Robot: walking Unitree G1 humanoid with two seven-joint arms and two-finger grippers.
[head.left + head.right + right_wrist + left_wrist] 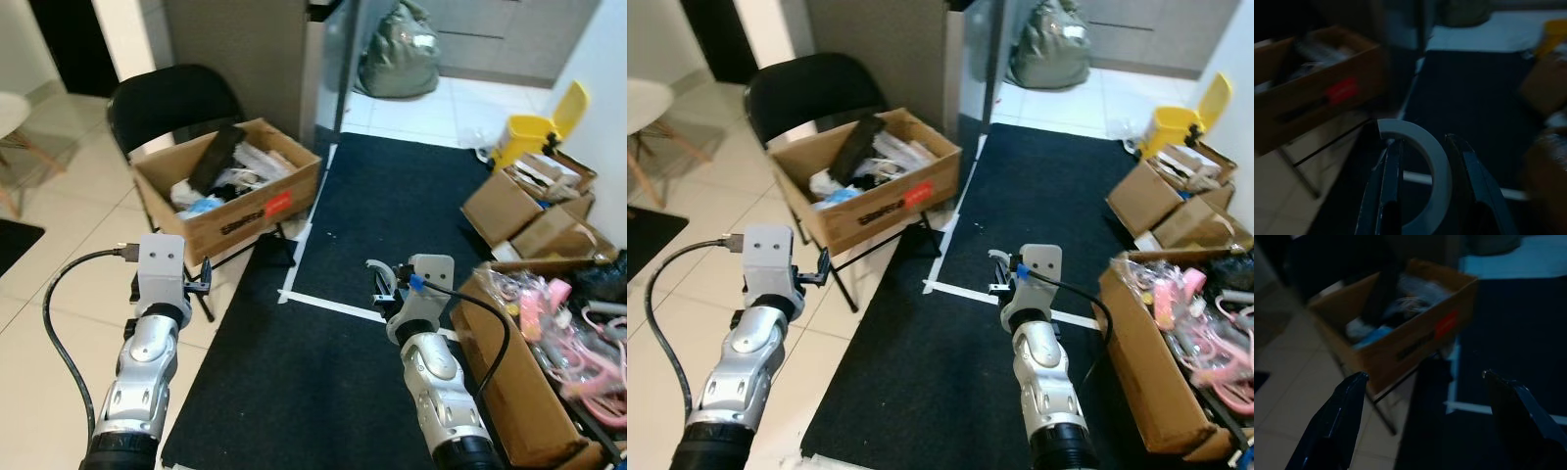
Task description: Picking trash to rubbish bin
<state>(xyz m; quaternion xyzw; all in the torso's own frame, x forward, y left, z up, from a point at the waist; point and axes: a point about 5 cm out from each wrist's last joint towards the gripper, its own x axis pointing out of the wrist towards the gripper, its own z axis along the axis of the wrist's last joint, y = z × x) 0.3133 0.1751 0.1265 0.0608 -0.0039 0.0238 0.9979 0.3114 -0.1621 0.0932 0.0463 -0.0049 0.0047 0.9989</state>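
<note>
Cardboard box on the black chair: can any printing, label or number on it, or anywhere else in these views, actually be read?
Black printed line on the cardboard box front: too small and blurred to read.
Red label on the same front: no legible text.
Yellow bin, floor boxes: no readable marks.
Right gripper, fingers shut on a white curved piece: no writing visible.
Nothing can be quoted.

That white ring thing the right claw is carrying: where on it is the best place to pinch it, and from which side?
Best across its thin band, one finger inside the hoop and one outside, coming in at the open face. The white ring is a hollow curved strip, so only its wall is narrow enough to pinch. The right gripper appears to hold it just so, its fingers either side of the band.
</note>
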